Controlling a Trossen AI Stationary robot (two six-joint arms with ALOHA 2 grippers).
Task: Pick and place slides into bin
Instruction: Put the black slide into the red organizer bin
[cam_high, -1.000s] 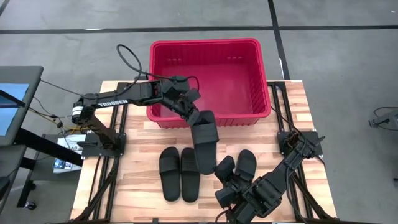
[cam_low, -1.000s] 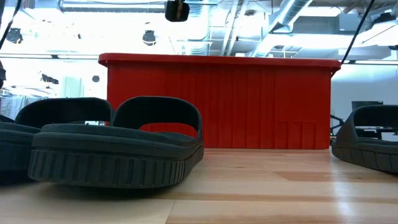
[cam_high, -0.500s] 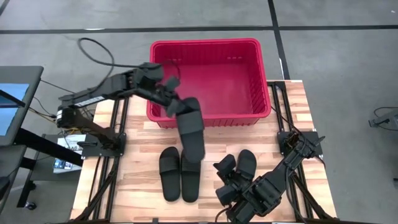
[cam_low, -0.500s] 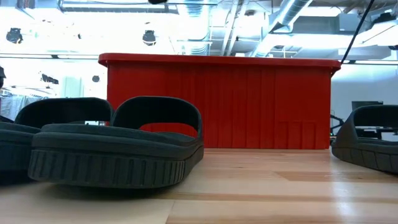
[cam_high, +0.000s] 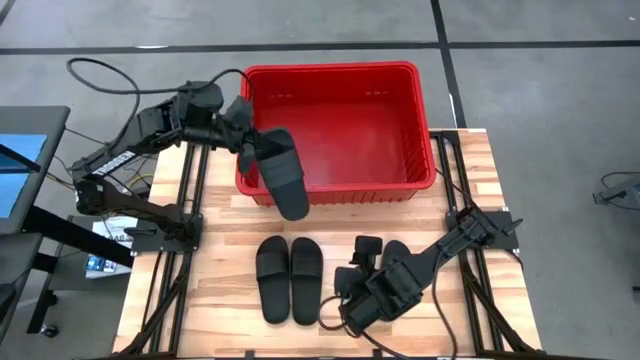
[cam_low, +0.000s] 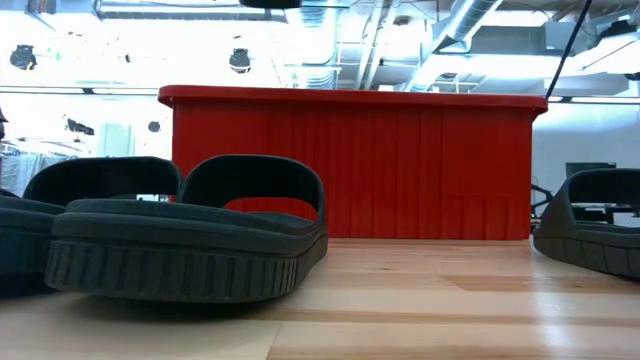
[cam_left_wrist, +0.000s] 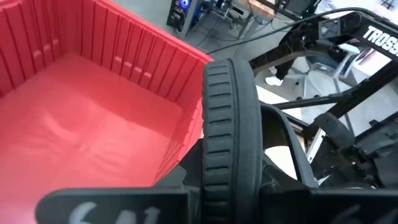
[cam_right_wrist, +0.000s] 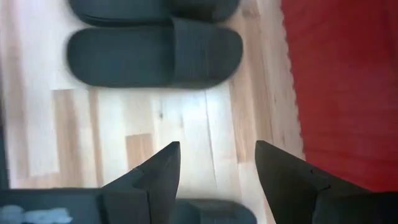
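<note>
**High view: first slide at the bin's rim, none dropped in so far**

High view shows the bin (cam_high: 395, 160) with a bare red floor, so no slide has been placed inside it. The left gripper (cam_high: 243, 140) has its jaws clamped on one slide (cam_high: 278, 175), which hangs tilted over the bin's near-left corner, partly above the rim and partly outside it. By my reading this is the carry of the first slide, with the release not yet made.

Three slides lie on the tabletop (cam_high: 470, 190): a pair (cam_high: 290, 278) side by side in front of the bin, and a third slide (cam_high: 398, 255) close to the right gripper (cam_high: 352, 272). That gripper's jaws stand half open and hold nothing, low over the wood beside the third slide, likely its next pick.
</note>
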